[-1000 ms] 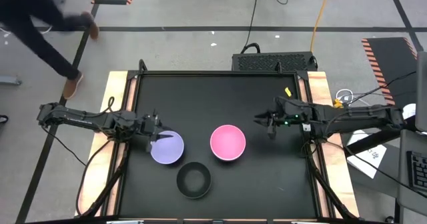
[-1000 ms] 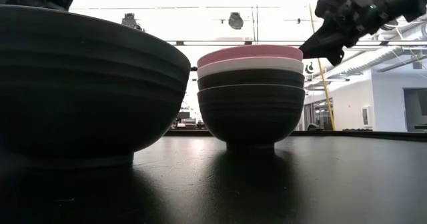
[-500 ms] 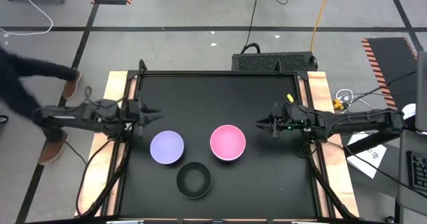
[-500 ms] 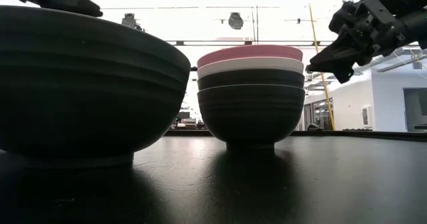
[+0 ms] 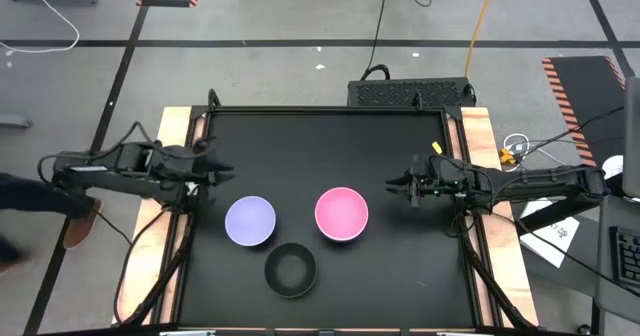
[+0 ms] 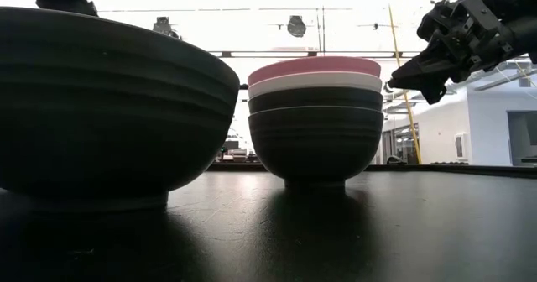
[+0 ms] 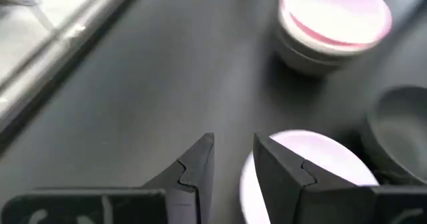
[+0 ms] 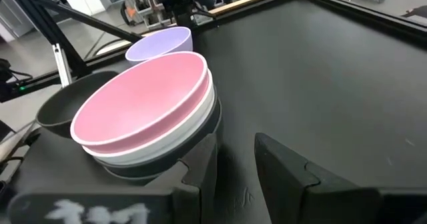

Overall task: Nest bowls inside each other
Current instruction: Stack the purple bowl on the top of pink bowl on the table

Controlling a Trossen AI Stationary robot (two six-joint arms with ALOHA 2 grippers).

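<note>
A stack of bowls point(image 5: 342, 214) stands mid-table, pink on top, then white, then two black ones point(image 6: 315, 135). It also shows in the right wrist view point(image 8: 147, 114) and the left wrist view point(image 7: 333, 17). A lavender bowl point(image 5: 250, 221) stands alone to its left, on its base. A single black bowl point(image 5: 291, 270) stands nearer the front edge. My left gripper point(image 5: 224, 172) is open and empty, beyond the lavender bowl point(image 7: 320, 164) toward the far left. My right gripper point(image 5: 390, 186) is open and empty, right of the stack and above the table point(image 6: 401, 74).
Wooden side rails point(image 5: 172, 176) border the black table top on both sides. A dark box point(image 5: 410, 92) sits beyond the far edge. Bare black table surface lies between my right gripper and the stack and along the far half. A person's leg shows at the far left point(image 5: 30, 196).
My left gripper has drawn back from the lavender bowl's left rim toward the table's far-left and risen. The bowl stays where it was. My right gripper has gone slightly toward the right edge and lowered a little. A person has walked past on the left.
</note>
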